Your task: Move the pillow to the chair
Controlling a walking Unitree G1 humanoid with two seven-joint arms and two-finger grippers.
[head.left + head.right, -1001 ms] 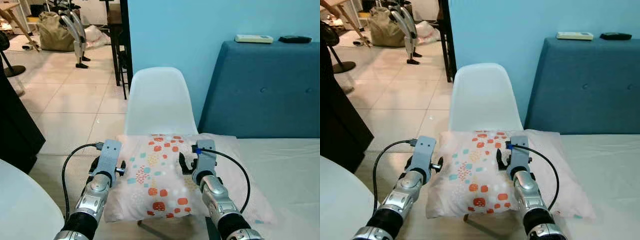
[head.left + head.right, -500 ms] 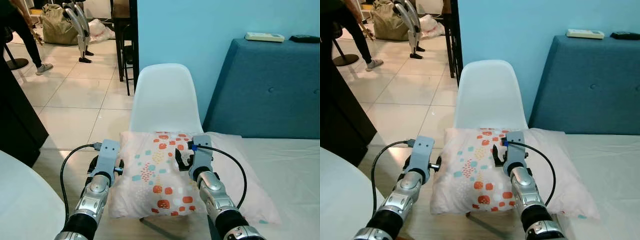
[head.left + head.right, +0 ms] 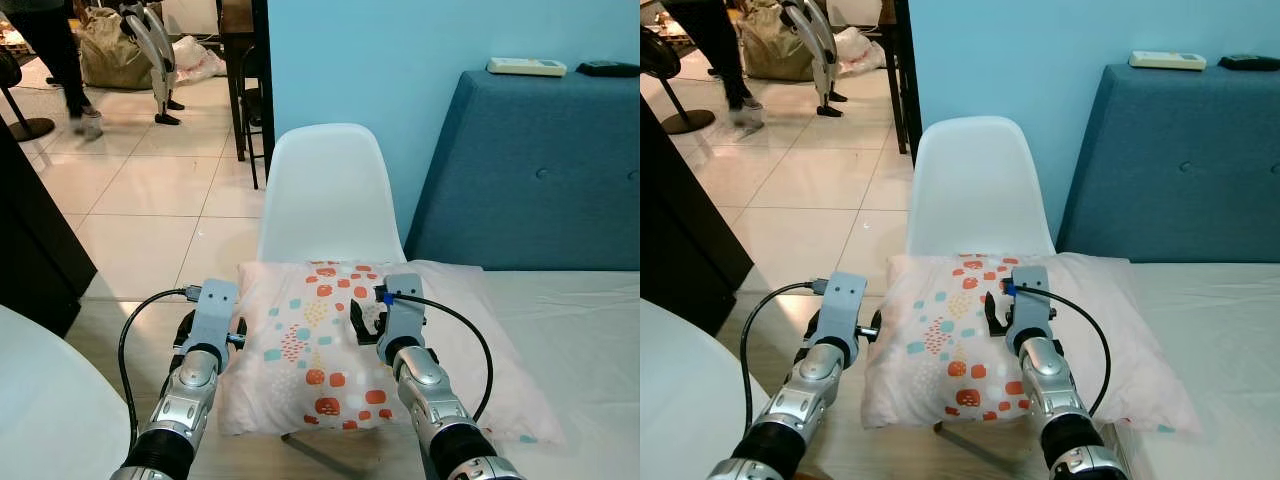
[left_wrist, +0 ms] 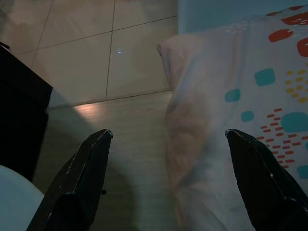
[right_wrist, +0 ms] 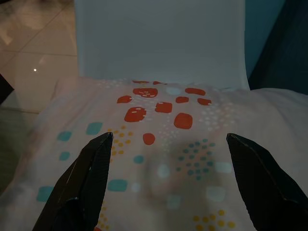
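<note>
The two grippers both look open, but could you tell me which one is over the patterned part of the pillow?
The right gripper: it sits above the pillow's red and teal print, while the left gripper straddles the pillow's plain outer edge.

Head stereo pair looks forward-down from above, sharing the white plastic chair [image 3: 325, 190] and pink patterned pillow [image 3: 320, 345]. Both wrist cameras sit close over that pillow, facing forward along their fingers.
</note>
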